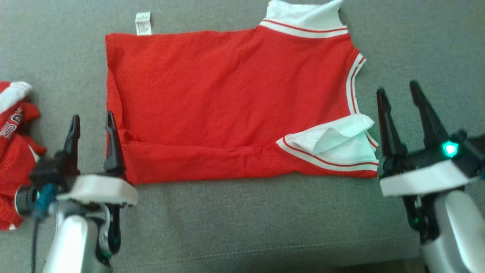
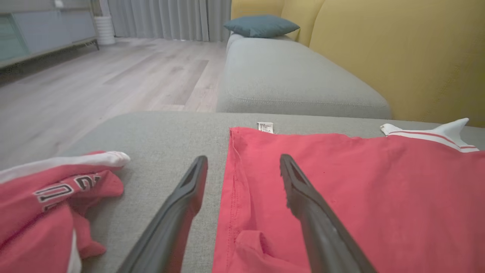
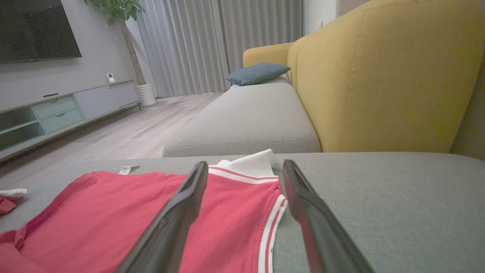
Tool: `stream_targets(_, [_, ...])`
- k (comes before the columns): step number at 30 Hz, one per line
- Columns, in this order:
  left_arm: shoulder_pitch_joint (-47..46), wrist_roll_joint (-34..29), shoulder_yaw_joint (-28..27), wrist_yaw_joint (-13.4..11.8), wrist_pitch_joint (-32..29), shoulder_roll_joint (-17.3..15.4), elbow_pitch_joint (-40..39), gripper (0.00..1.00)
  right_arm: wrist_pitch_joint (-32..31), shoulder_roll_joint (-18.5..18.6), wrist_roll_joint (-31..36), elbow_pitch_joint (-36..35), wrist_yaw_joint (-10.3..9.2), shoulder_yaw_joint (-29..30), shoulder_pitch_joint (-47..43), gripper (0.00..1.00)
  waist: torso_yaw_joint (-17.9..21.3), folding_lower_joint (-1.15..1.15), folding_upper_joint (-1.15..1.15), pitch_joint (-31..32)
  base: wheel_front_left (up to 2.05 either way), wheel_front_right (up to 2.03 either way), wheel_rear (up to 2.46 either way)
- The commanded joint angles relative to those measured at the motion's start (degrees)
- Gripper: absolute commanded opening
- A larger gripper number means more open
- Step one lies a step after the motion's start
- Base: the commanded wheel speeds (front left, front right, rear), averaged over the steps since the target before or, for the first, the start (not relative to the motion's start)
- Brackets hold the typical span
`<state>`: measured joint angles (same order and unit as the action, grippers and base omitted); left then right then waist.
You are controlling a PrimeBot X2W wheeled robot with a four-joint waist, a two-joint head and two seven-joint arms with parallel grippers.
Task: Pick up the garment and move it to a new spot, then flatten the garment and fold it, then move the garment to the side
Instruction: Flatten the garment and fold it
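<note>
Left gripper and right gripper flank the garment, both spread and empty.
You hold them at opposite ends, likely for folding.

A small white care label sticks out from the side edge of the red jersey. Its print is too fine to read. Left of that jersey, a crumpled red garment bears white block letters with dark outlines. They are creased and folded over, so no whole word can be read, though one looks like a U.
</note>
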<state>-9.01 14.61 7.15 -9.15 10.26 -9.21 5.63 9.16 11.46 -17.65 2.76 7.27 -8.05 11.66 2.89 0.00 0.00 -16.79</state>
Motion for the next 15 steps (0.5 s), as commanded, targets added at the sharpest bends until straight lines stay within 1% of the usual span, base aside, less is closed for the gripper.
stream_targets(1, [-0.15,-1.17,-1.61,-0.64,1.06,-1.22,-2.76,1.00,0.73,-0.04,0.68,-2.47,0.22,-0.56,-1.21,1.00,0.18,0.00,0.00,0.92,0.00,0.00,0.00])
stream_targets(7, [6.21,-5.72,0.90,-2.75,2.76,-1.75,-7.65,1.00,0.21,-2.17,2.77,-4.59,0.22,0.32,-7.43,1.00,0.45,0.00,0.00,3.17,0.00,0.00,0.00])
stream_targets(15, [10.65,-6.70,2.74,-3.62,3.13,-1.30,-8.82,1.00,-0.85,-4.07,3.48,-5.90,0.22,1.31,-11.67,1.00,0.17,0.00,0.00,4.62,0.00,0.00,0.00])
